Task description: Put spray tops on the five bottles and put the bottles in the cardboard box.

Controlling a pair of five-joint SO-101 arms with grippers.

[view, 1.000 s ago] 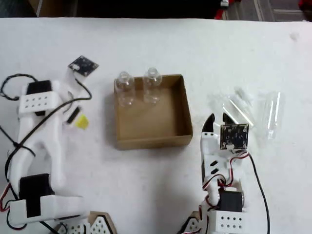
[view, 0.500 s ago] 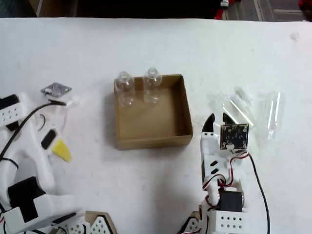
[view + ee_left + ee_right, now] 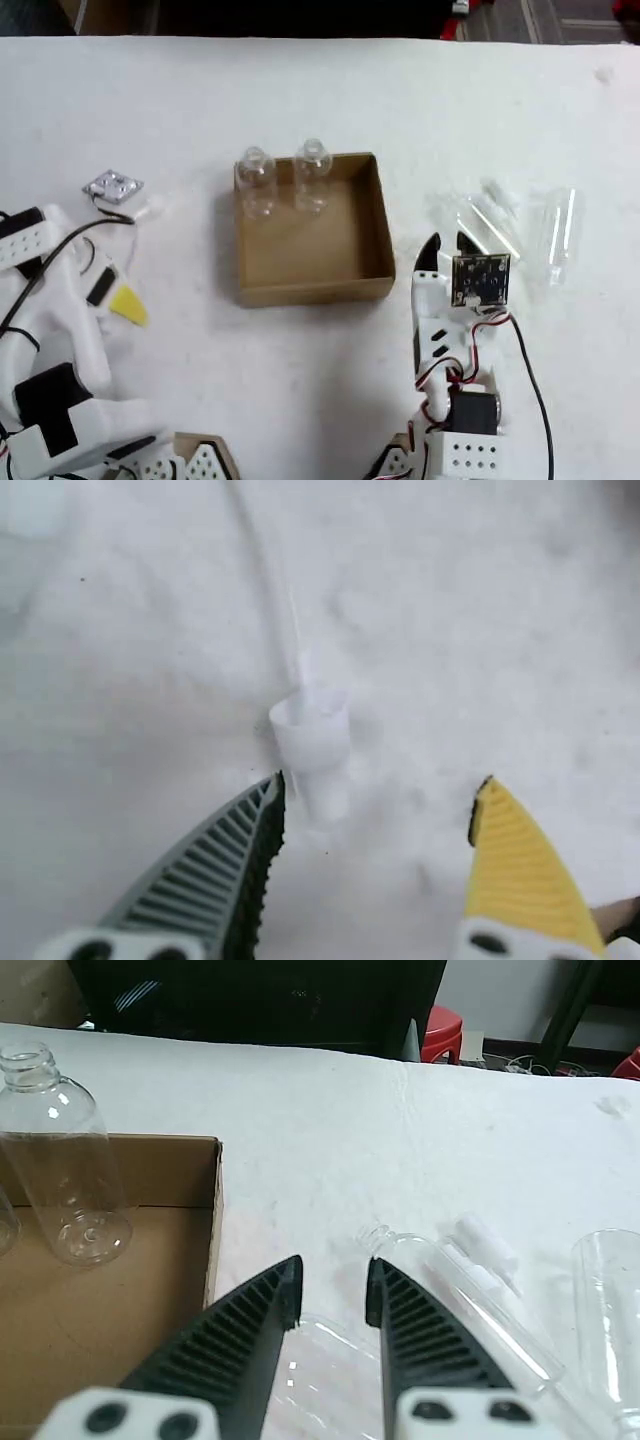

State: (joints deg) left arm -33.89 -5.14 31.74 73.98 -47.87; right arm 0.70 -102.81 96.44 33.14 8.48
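With the left gripper spread wide and empty, hung low over the table. Found a top lying just ahead of the tips and between them, nearer the grey side than the yellow, with its thin tube pointing away. Judged the top light, hard plastic, small and probably quick to skid or tip under a lopsided squeeze. Judged the tube bendy and no place to grip. Best taken across the stout body, centred first for an even squeeze. Saw nothing else close to that gripper and nothing in the way. With the right gripper parted only narrowly and holding nothing, sat with the box just off to the left. Stopped just short of loose bottles lying ahead and to the right, with what looked like another top among them. Noted two bottles at the box's far end, necks bare, well off from the left gripper. Reckoned the clear, thin-walled bottles light and slick, apt to roll. Likeliest hold around the middle.
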